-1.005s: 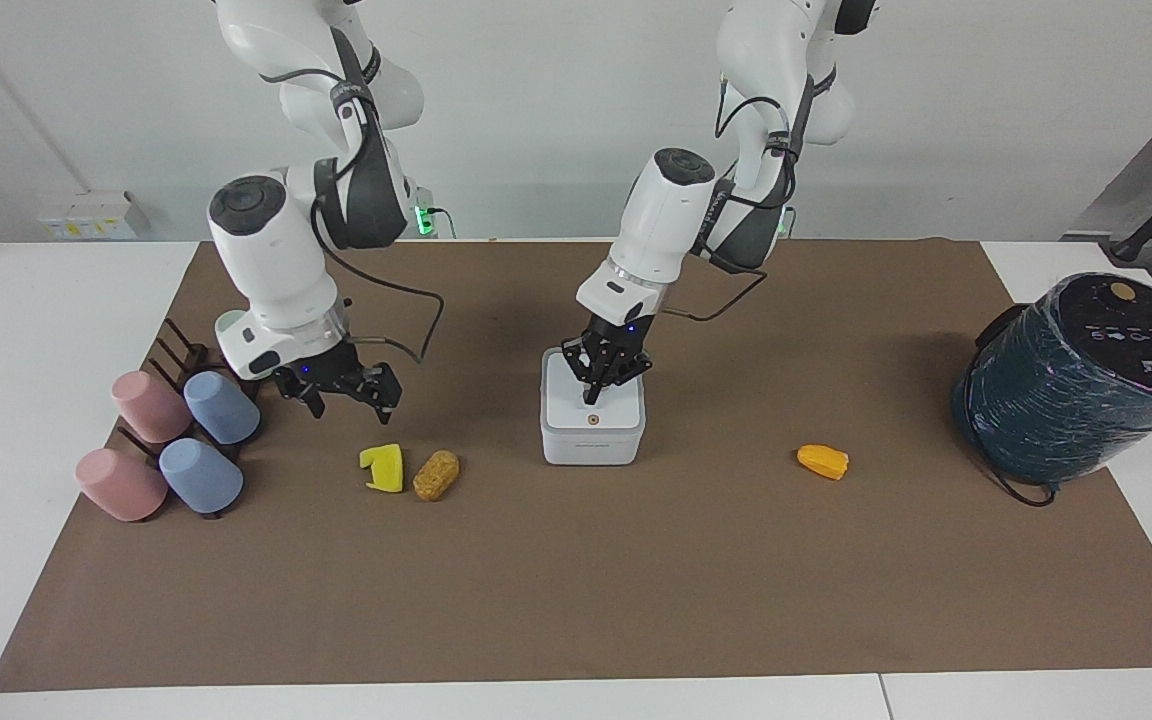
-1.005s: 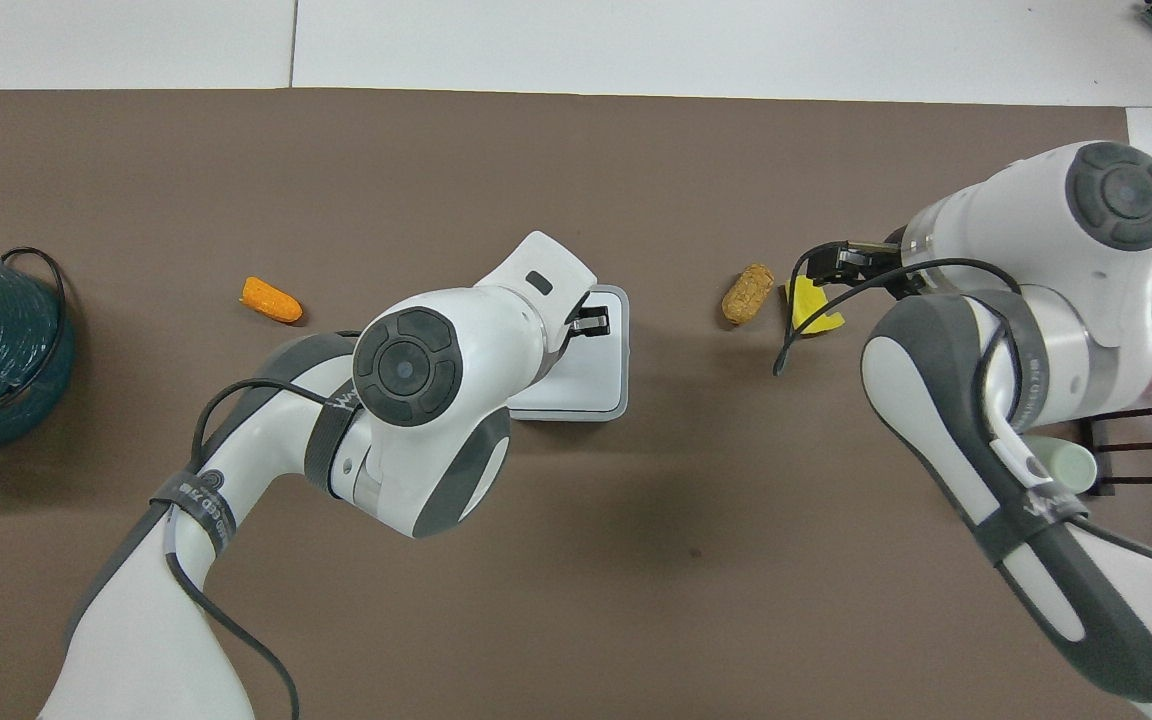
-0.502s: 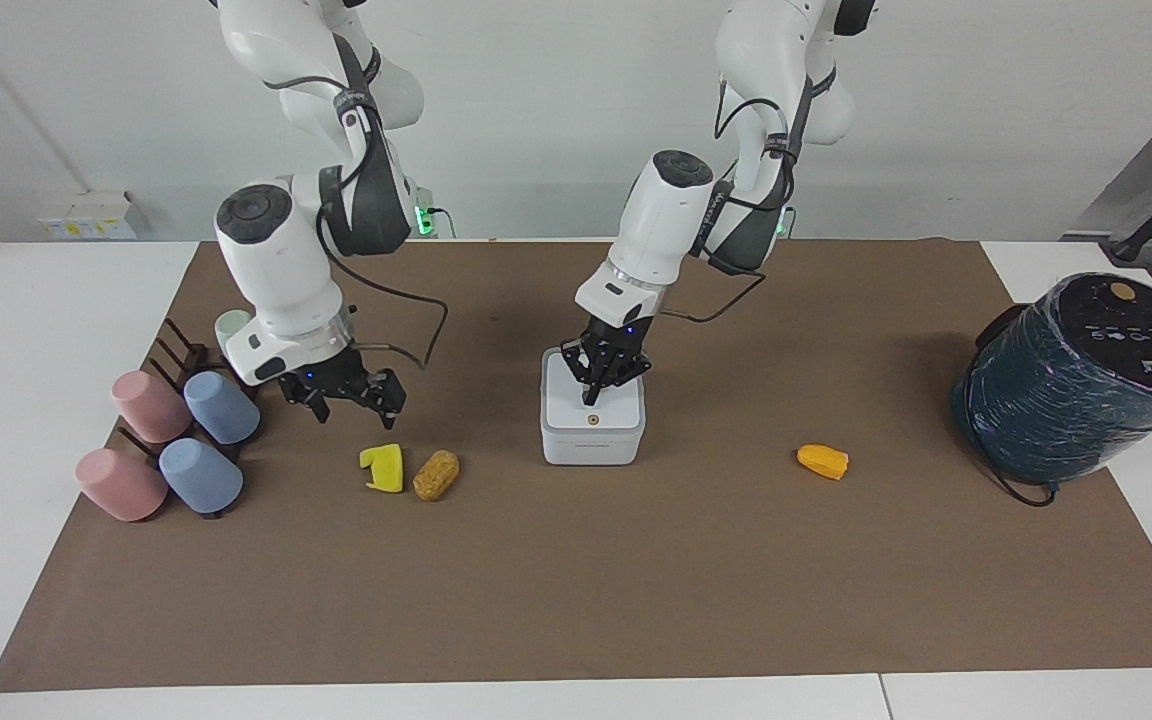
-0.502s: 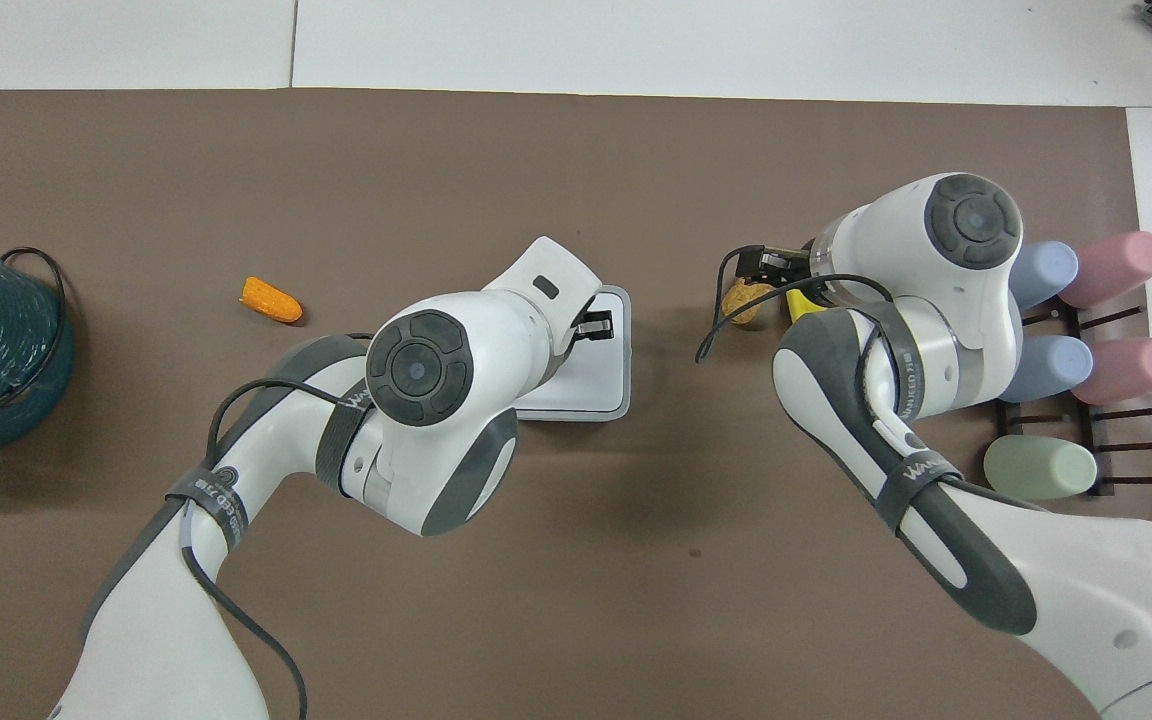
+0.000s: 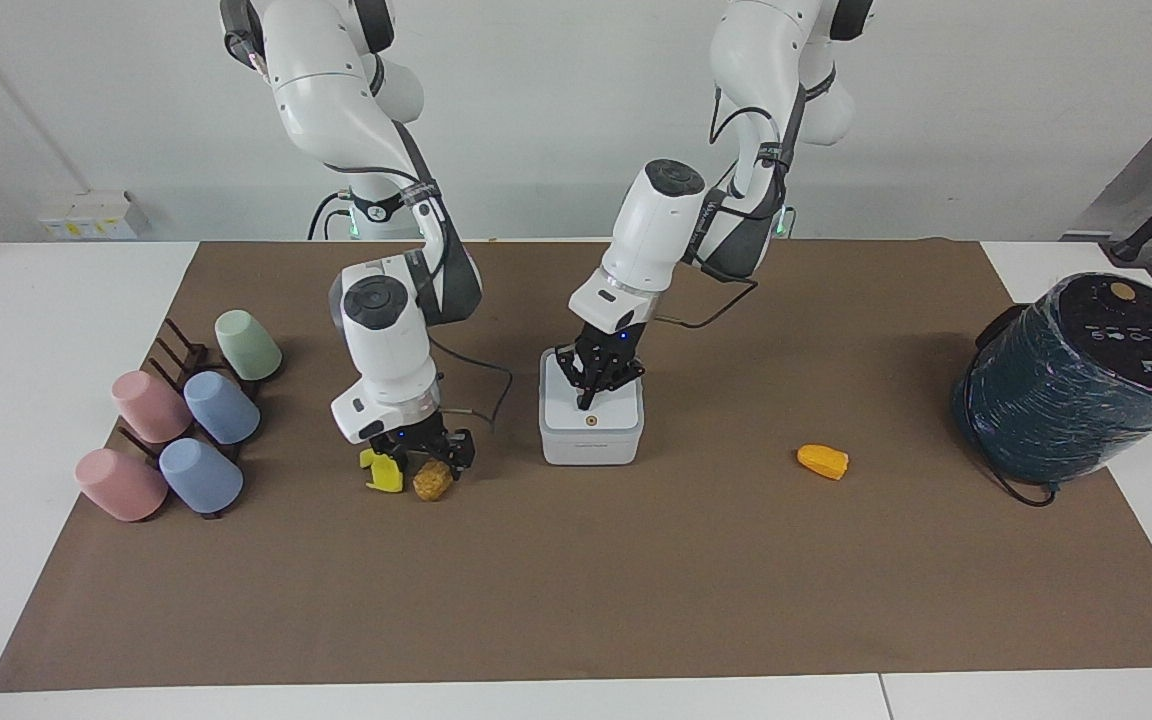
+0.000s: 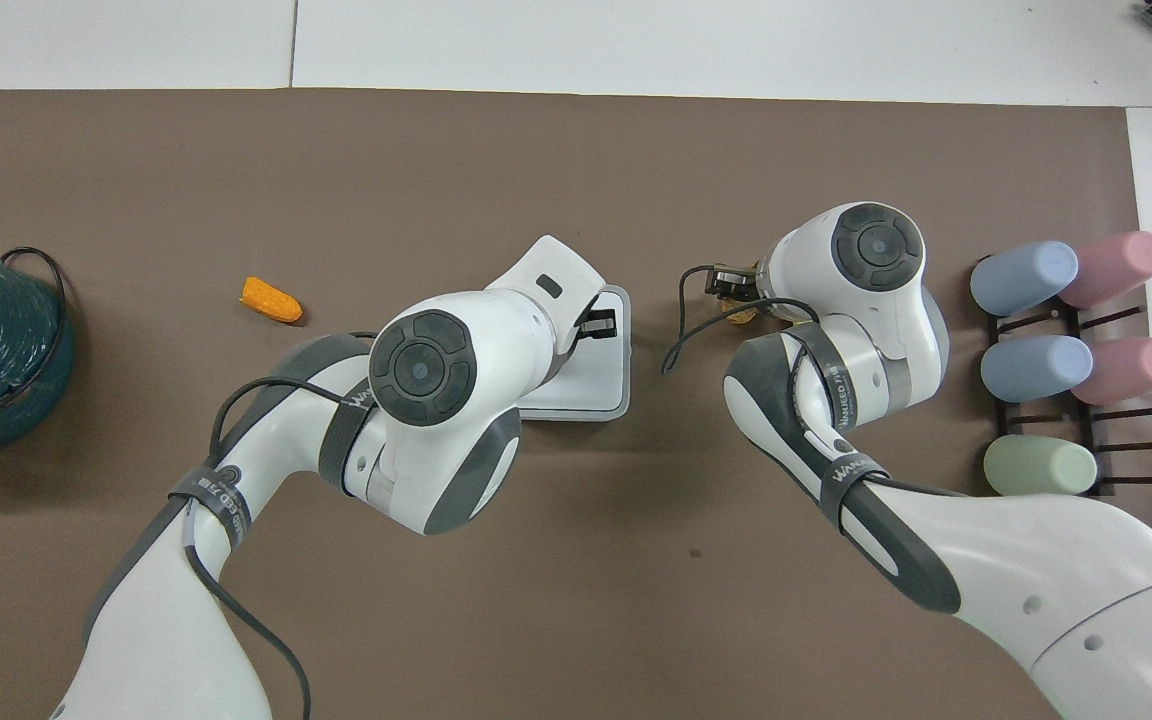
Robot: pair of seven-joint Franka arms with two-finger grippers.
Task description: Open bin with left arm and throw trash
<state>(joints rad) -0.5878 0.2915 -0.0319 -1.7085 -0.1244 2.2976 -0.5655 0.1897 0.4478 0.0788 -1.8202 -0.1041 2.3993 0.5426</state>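
The white bin [image 5: 591, 432] stands mid-mat with its lid shut and an orange dot on the front; it also shows in the overhead view [image 6: 604, 385]. My left gripper [image 5: 590, 397] points down with its tips on the lid, fingers together. My right gripper [image 5: 428, 458] is low over the golden-brown nugget [image 5: 432, 482], fingers open on either side of it. The yellow notched wedge [image 5: 382, 471] lies touching-close beside the nugget, toward the right arm's end. The orange wedge [image 5: 822, 461] lies alone on the mat toward the left arm's end.
A dark rack with several pastel cups [image 5: 181, 425] lies at the right arm's end of the mat. A big dark teal wrapped cylinder [image 5: 1076, 385] with a black cable stands at the left arm's end.
My right gripper has swung from beside the cup rack toward the bin and dropped down over the nugget, uncovering the green cup. My left gripper has stayed on the bin lid.
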